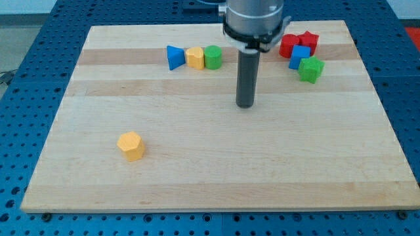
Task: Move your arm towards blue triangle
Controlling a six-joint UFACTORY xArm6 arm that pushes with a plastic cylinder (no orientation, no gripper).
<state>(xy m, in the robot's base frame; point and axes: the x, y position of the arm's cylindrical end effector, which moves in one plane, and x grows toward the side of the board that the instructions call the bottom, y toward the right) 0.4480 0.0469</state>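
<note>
Blue triangle (174, 57): solid blue wedge, far left-centre of board, touching yellow block (195, 58), green block (212, 57) next in row. My tip (245, 105) down on board, well right of and nearer than triangle. No gripper here, bare rod only. Surface: pale wooden board (197, 170) on blue perforated table (20, 131).
</note>
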